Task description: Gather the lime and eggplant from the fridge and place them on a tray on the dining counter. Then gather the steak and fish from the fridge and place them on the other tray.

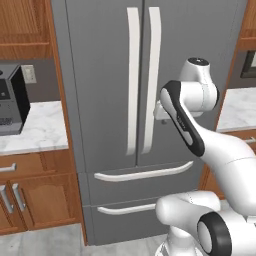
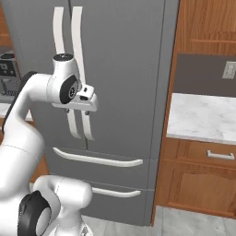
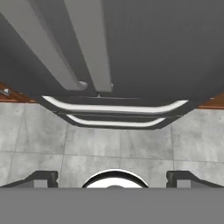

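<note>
The grey fridge (image 1: 100, 75) (image 2: 124, 69) (image 3: 153, 43) stands straight ahead with both doors and both drawers closed. My gripper (image 2: 78, 110) (image 3: 112, 177) hovers just in front of the two long white door handles (image 1: 142, 75) (image 2: 67, 41), at about their lower third, pointing downward. It is open, its fingertips (image 3: 43, 177) wide apart with nothing between them. In the hand view the lower ends of the door handles (image 3: 92, 48) and the two drawer handles (image 3: 113, 107) lie beyond the fingers. The lime, eggplant, steak, fish, trays and dining counter are out of view.
A marble wall counter (image 1: 35, 125) with a dark coffee machine (image 1: 10, 100) flanks the fridge on the left. Another marble counter (image 2: 203, 115) over wooden cabinets (image 2: 198, 184) sits on the right. Grey floor tiles (image 3: 109, 148) lie below.
</note>
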